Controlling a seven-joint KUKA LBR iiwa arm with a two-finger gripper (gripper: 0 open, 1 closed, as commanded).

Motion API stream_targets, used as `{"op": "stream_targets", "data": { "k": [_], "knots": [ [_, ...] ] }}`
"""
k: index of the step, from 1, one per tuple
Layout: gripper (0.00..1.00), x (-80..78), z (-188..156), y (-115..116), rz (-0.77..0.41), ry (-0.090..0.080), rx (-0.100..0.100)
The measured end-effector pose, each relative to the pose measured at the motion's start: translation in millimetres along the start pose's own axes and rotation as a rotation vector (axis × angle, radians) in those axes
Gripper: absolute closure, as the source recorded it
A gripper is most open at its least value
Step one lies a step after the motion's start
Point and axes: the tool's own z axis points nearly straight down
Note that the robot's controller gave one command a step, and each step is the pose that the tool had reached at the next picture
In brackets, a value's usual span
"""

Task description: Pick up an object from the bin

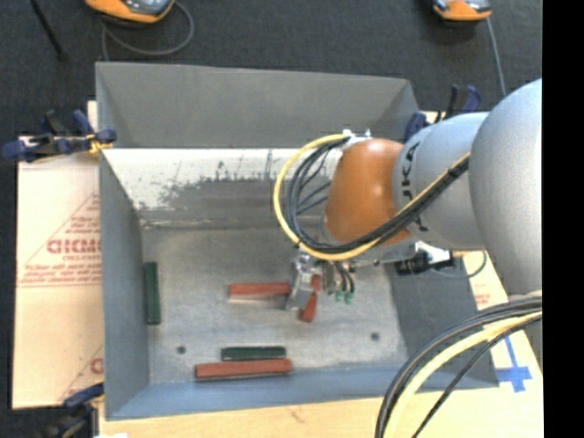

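My gripper [302,297] hangs low over the middle of the bin floor, under the orange wrist cover. Its fingers sit at the right end of a flat red-brown bar [256,291] that lies crosswise on the floor. A short red piece [309,308] shows right at the fingertips, tilted; whether it is clamped between them I cannot tell. Nearer the front wall lie a dark green bar [253,354] and, just below it, a longer red-brown bar [243,369].
A dark green bar [151,292] lies lengthwise along the left wall. The arm and its looped cables cover the bin's right back part.
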Motion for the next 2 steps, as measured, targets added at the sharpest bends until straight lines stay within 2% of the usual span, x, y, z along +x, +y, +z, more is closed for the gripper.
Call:
{"op": "stream_targets", "data": {
  "k": [1, 2],
  "knots": [
    [1.00, 14.1, 9.5, -69.2, -0.264, -0.001, 0.000],
    [0.00, 18.5, 14.3, -69.5, -0.266, 0.013, 0.001]
  ]
}}
